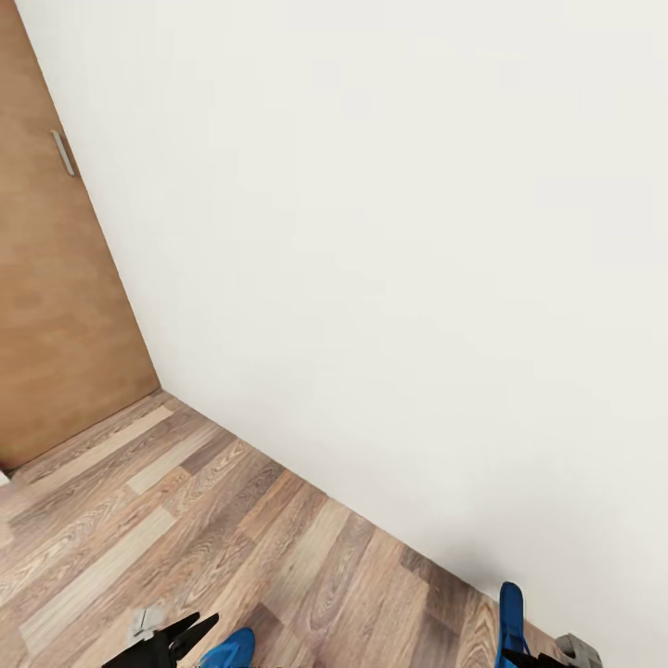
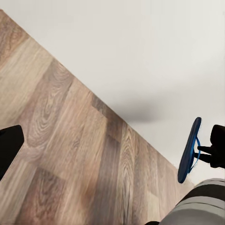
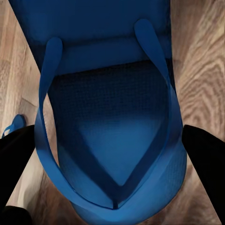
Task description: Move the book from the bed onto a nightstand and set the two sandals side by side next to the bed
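Two sandals are counted. In the head view, one sandal [image 1: 509,623] stands on edge at about 5 o'clock, carried clear of the floor [image 1: 186,520] by the right gripper [image 1: 538,661]. The other sandal [image 1: 229,648] shows at about 6 o'clock, just beside the left gripper [image 1: 181,635].

Right gripper: the right wrist view shows the blue sole and Y-shaped strap [image 3: 112,140] close up between two dark fingers [image 3: 206,159]. The left wrist view shows that same sandal [image 2: 189,152] hanging edge-on with the strap pinched. Judgement: the fingers are closed on the strap, not on the sole.

Left gripper: its fingertips lie at the frame edge next to the second sandal. They are not closed on it, merely beside it. Two dark fingers show in the left wrist view, with no sandal seen between the fingers there.

One door [image 1: 56,278] with one handle [image 1: 63,153] stands at 9 to 10 o'clock. One white wall [image 1: 390,232] runs from 12 to 4 o'clock.

Handling, as judgement: each sandal looks light, thin and flexible, with a flat sole likely to bend if gripped at one end. The strap is the practical hold, though the sole will dangle and swing from it. Nothing here looks fragile. Set-down should be sole flat, the pair aligned.
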You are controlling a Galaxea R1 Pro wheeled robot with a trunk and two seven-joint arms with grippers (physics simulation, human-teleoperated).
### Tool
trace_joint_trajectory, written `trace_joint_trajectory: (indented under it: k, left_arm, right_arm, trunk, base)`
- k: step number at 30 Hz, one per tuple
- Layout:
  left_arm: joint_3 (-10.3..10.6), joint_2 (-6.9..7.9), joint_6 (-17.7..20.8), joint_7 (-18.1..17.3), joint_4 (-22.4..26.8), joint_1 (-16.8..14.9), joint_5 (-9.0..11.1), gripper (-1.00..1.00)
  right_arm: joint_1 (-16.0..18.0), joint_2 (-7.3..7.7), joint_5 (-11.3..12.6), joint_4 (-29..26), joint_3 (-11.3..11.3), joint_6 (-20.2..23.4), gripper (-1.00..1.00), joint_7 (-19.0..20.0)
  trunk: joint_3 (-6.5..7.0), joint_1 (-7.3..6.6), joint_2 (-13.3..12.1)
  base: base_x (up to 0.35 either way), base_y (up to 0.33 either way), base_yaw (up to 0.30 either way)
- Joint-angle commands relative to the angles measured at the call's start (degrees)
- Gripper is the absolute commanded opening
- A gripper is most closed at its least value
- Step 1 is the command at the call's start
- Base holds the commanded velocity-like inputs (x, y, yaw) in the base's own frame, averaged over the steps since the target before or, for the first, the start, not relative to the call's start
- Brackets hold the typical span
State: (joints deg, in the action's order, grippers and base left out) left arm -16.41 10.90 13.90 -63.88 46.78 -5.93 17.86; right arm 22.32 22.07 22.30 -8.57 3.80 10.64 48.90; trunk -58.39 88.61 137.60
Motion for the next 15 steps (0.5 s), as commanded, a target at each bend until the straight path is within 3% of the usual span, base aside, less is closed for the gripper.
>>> trace_joint_trajectory:
  k: [1, 10, 15]
  left_arm:
    - [0.0, 0.00, 0.6, -0.2, 0.0, 0.0, 0.2, 1.00]
    - [0.0, 0.00, 0.7, -0.2, 0.0, 0.0, 0.2, 1.00]
    - [0.0, -0.08, 0.6, -0.1, 0.0, 0.0, 0.2, 1.00]
  right_arm:
    - [0.0, 0.00, 0.1, 0.0, 0.4, 0.6, -1.00, 0.2]
    - [0.0, -0.01, 0.1, 0.0, 0.4, 0.6, -1.00, 0.2]
    - [0.0, -0.01, 0.1, 0.0, 0.4, 0.6, -1.00, 0.1]
  trunk:
    - [-0.05, -0.01, 0.0]
    - [-0.05, -0.01, 0.0]
    - [-0.05, -0.01, 0.0]
  base:
    - [0.000, 0.000, 0.290]
    - [0.018, 0.000, 0.285]
    - [0.200, -0.070, 0.089]
